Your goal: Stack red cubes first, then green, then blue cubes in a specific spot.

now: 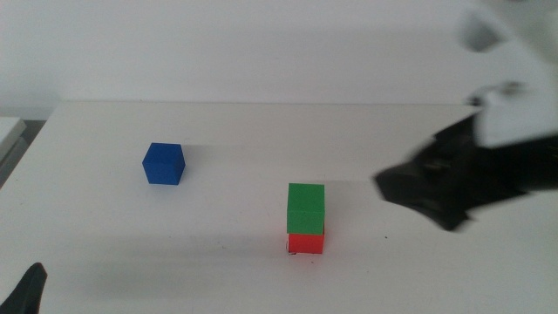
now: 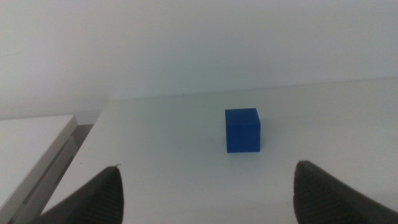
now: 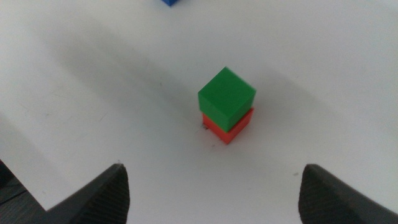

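A green cube [image 1: 306, 208] rests on top of a red cube [image 1: 306, 242] near the table's middle front, and the right wrist view shows the same pair, green cube [image 3: 226, 95] over red cube [image 3: 229, 129]. The blue cube [image 1: 164, 164] stands alone on the table to the left, also in the left wrist view [image 2: 242, 130]. My right gripper [image 1: 417, 194] hovers to the right of the stack, open and holding nothing, apart from it. My left gripper [image 1: 28, 292] waits at the bottom left corner; its jaws in the left wrist view stand wide apart, open.
Small dark marks dot the white tabletop [image 1: 388, 237] beside the stack. A pale raised ledge [image 2: 31, 143] borders the table's left side. A corner of the blue cube [image 3: 169, 2] peeks in at the edge of the right wrist view.
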Controlling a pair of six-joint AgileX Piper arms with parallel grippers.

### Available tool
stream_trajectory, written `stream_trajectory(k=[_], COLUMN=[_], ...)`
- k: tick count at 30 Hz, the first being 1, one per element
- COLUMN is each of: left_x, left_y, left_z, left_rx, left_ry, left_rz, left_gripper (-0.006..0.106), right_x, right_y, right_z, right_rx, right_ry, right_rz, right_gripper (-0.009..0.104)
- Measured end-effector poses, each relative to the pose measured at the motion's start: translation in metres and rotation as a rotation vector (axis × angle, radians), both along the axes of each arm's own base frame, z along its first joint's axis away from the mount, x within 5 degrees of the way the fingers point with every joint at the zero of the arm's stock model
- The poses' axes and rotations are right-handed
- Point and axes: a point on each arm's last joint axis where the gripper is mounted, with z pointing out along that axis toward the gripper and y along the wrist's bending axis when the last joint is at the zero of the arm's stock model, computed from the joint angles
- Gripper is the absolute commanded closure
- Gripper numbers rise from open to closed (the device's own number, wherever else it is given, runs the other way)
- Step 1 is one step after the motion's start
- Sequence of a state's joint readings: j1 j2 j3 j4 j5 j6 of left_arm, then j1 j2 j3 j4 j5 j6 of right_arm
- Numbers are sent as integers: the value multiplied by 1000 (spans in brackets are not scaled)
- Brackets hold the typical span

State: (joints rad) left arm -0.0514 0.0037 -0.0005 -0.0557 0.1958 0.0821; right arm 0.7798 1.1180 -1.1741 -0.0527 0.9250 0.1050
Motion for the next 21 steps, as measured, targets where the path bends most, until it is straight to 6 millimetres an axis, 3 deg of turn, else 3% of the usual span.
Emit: stream_trajectory(k=[4,9,21], left_x=[0,0,0], left_y=[0,0,0], left_z=[0,0,0], left_rx=[0,0,0], left_ry=[0,0,0], left_rz=[0,0,0], left_gripper=[7,7,7], right_x=[-22,-53,-89], right_y=[-30,-57,-90], right_z=[6,28,47], right_rx=[34,128,224], right_ry=[-92,-220,-347], right_rz=[27,44,47], right_gripper=[13,13,13])
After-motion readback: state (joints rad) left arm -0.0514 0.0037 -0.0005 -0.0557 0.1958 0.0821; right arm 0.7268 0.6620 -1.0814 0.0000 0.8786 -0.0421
